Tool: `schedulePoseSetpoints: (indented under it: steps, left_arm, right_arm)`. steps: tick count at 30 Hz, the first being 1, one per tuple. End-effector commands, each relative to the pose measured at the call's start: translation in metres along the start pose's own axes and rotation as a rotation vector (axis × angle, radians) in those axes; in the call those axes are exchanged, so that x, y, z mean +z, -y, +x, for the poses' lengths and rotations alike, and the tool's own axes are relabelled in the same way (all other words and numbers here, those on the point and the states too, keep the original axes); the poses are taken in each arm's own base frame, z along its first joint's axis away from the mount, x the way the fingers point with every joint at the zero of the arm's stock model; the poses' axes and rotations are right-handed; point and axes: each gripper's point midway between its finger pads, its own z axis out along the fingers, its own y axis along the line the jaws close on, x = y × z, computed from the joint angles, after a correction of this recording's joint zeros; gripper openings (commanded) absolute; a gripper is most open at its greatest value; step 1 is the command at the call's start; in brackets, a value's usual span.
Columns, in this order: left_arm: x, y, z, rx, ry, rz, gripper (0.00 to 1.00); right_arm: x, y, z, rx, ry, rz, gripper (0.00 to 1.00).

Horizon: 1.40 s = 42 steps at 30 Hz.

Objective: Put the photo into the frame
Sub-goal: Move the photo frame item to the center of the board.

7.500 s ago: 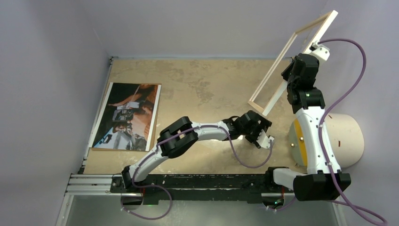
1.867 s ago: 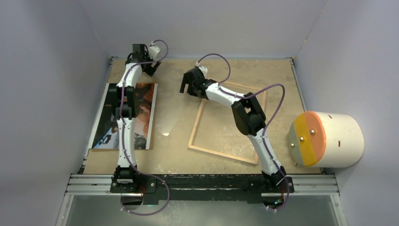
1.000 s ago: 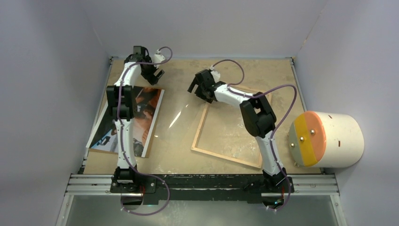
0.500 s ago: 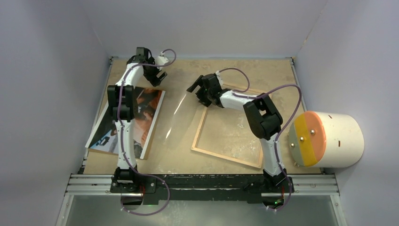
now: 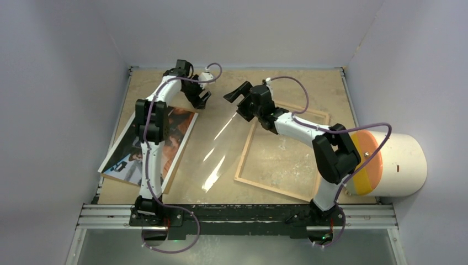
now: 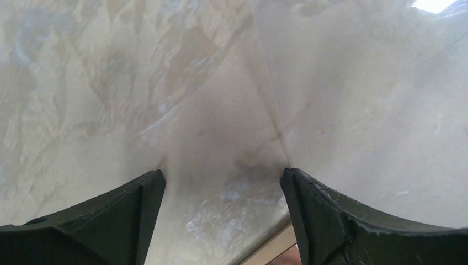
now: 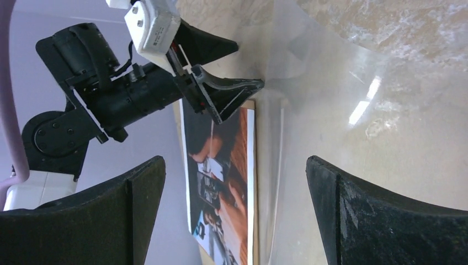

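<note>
lying slanted, print up, at the left side of the table: the photo, partly under the left arm. beside it the clear sheet, then the frame, flat, wood face up. left arm stretched far forward, left gripper spread wide by the photo's far corner, holding nothing. right arm bent leftward across the frame, right gripper gaping, empty.

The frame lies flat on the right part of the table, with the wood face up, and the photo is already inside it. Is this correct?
Not fully. The frame does lie flat on the right part, wood face up, but it is empty: the bare table shows through it. The photo lies apart from it on the left part. The top external view shows this.
</note>
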Motion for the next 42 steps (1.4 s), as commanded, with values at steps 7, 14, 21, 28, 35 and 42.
schedulePoseSetpoints:
  steps: [7,14,21,28,35,42]
  left_arm:
    - [0.04,0.089,0.091,-0.146,-0.285,0.289,0.83]
    - [0.042,0.094,0.092,-0.136,-0.289,0.307,0.83]
    - [0.042,0.095,0.092,-0.132,-0.287,0.314,0.83]
    - [0.041,0.096,0.096,-0.124,-0.301,0.312,0.83]
    - [0.042,0.095,0.097,-0.124,-0.303,0.306,0.82]
    - [0.042,0.092,0.097,-0.118,-0.305,0.295,0.82]
  right_arm:
    - [-0.015,0.031,-0.04,-0.194,0.12,0.168,0.99]
    - [0.003,0.03,-0.102,-0.391,0.084,0.121,0.99]
    - [0.039,0.06,-0.113,-0.465,-0.117,0.147,0.99]
    - [0.041,0.064,-0.078,-0.444,-0.362,-0.003,0.97]
    - [0.03,0.052,-0.051,-0.421,-0.504,-0.147,0.78]
    - [0.019,0.045,-0.037,-0.39,-0.586,-0.221,0.54]
